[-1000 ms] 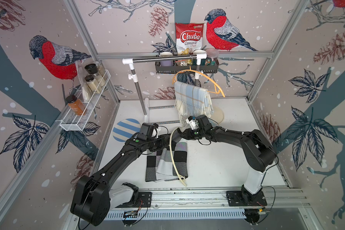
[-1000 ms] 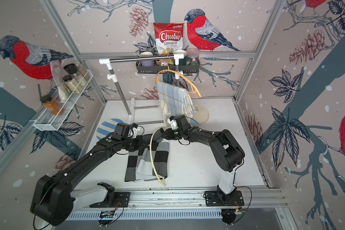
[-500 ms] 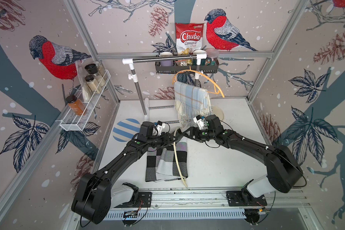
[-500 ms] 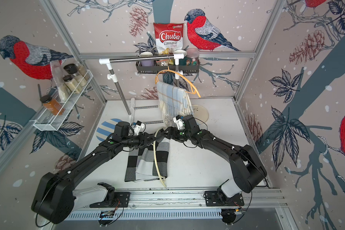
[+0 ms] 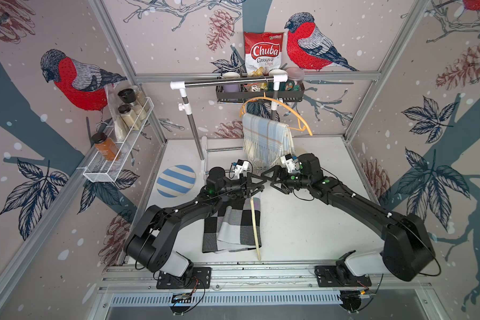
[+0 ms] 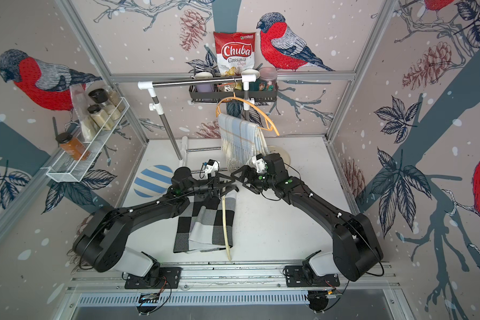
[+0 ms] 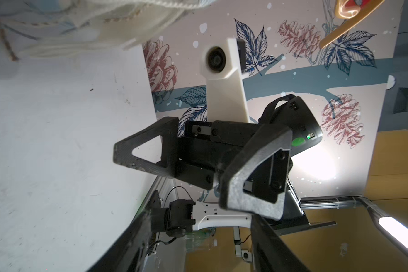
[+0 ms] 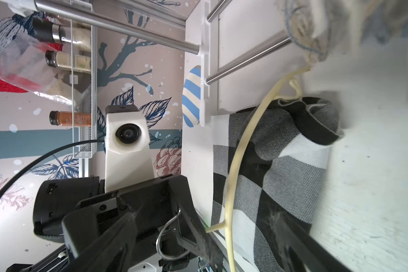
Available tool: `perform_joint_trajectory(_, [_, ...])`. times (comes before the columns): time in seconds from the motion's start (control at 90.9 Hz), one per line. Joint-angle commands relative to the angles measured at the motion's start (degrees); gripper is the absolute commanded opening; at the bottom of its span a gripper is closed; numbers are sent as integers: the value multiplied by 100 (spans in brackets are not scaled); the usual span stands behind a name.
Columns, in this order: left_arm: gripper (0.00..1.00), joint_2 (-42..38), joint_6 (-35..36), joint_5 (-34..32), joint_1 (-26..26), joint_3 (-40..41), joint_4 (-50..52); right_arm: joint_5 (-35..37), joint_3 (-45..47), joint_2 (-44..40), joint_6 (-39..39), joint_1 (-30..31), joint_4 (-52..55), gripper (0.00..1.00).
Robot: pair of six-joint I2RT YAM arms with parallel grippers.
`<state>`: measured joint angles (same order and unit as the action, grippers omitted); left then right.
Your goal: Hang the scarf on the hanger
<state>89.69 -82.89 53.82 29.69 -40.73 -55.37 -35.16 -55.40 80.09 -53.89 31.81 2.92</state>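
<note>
Both jaws stand released. The cream hanger (image 5: 254, 221) lies loose on the checked scarf (image 5: 222, 230) — a careless regrasp could slide it off.

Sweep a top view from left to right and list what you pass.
Amber spice jar → striped plate → checkered scarf → right arm's base. The cream hanger, the pale scarf and both claws overlap these, so they are left out.
</note>
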Motion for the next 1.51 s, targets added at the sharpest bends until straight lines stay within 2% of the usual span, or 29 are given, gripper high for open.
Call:
perform_joint_trajectory(0.0, [67, 420, -917, -162, 96, -96, -1915, 28, 101, -128, 72, -37, 268, 93])
perform_joint_trajectory(0.099, [66, 621, -784, -248, 92, -137, -1908, 9, 262, -224, 87, -97, 251, 93])
perform_joint_trajectory(0.264, [64, 625, 207, -313, 98, -264, -513, 11, 501, -420, 83, -196, 243, 93])
perform_joint_trajectory(0.407, [65, 646, 491, -337, 89, -274, -216, -22, 660, -554, 109, -211, 206, 93])
perform_joint_trajectory(0.561, [65, 655, 1450, -504, 115, -415, 1226, -121, 737, -668, 124, -144, 88, 93])
perform_joint_trajectory(0.704, [65, 546, 1538, -522, 56, -319, 1242, 14, 720, -681, 329, -93, 381, 92])
perform_joint_trajectory(0.836, [64, 172, 1746, -565, -105, -207, 1634, 1, 810, -537, 425, -162, 456, 85])
perform_joint_trajectory(0.924, [64, -362, 2287, -746, -281, -169, 2554, 97, 684, -429, 692, -172, 869, 76])
perform_joint_trajectory(0.968, [64, -701, 2783, -942, -380, -202, 3432, 215, 593, -360, 860, -189, 1214, 71])
perform_joint_trajectory(1.023, [65, -1206, 3621, -1398, -478, -326, 5022, 336, 539, -307, 1021, -204, 1469, 67])
perform_joint_trajectory(1.067, [67, -1523, 4344, -2031, -498, -494, 6387, 404, 509, -272, 1131, -204, 1673, 65])
perform_joint_trajectory(1.122, [69, -1808, 4840, -2860, -509, -584, 7417, 483, 489, -227, 1266, -205, 1853, 63])
perform_joint_trajectory(1.232, [75, -2091, 5221, -3751, -559, -353, 8164, 560, 479, -99, 1465, -206, 2054, 56])
perform_joint_trajectory(1.32, [78, -2016, 5348, -4370, -546, -226, 8409, 475, 455, 40, 1534, -202, 2074, 48])
perform_joint_trajectory(1.496, [82, -1301, 5479, -4887, -487, -376, 8425, 447, 416, 109, 1609, -184, 2072, 22])
